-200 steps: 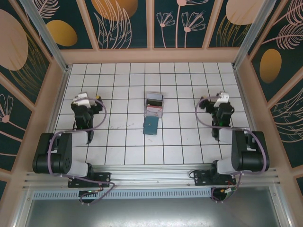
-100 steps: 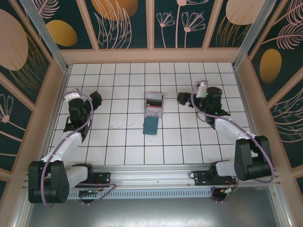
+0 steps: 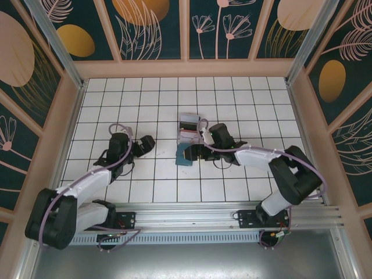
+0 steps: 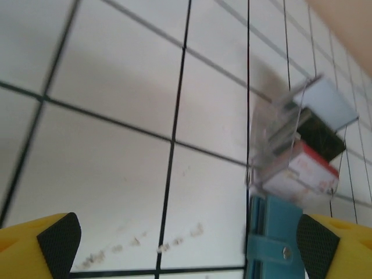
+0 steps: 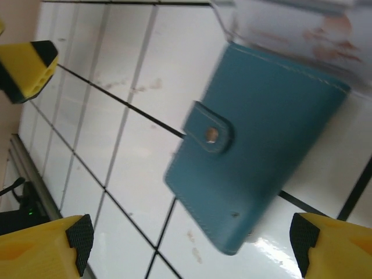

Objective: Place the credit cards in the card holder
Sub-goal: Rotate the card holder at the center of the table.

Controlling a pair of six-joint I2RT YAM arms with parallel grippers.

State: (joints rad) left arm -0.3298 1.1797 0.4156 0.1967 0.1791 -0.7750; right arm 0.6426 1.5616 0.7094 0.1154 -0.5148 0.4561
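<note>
The card holder is located at the middle of the tiled table. It lies flat and folded shut. Its long axis runs near to far, roughly in line with the tile grid. In the right wrist view, the card holder is seen with its strap and snap fastener closed over the upper face. Its far end is just beside a clear box; whether the two touch cannot be told. The credit cards, dark and pinkish-red, are held inside this clear box.

The right gripper is positioned at the right edge of the card holder. Its fingers are spread wide apart and nothing is clamped between them; contact with the card holder cannot be confirmed. The left gripper is positioned near the card holder, on its left, and apart from it. Its fingers are likewise spread wide, with nothing held.

Compared with one second earlier, both arms have been unfolded from their retracted poses at the left and right sides of the table. Half a second earlier they were partly extended towards the far side. Both grippers have since been brought inward to the centre. The card holder and the clear box are found in the same places and headings as before.
</note>
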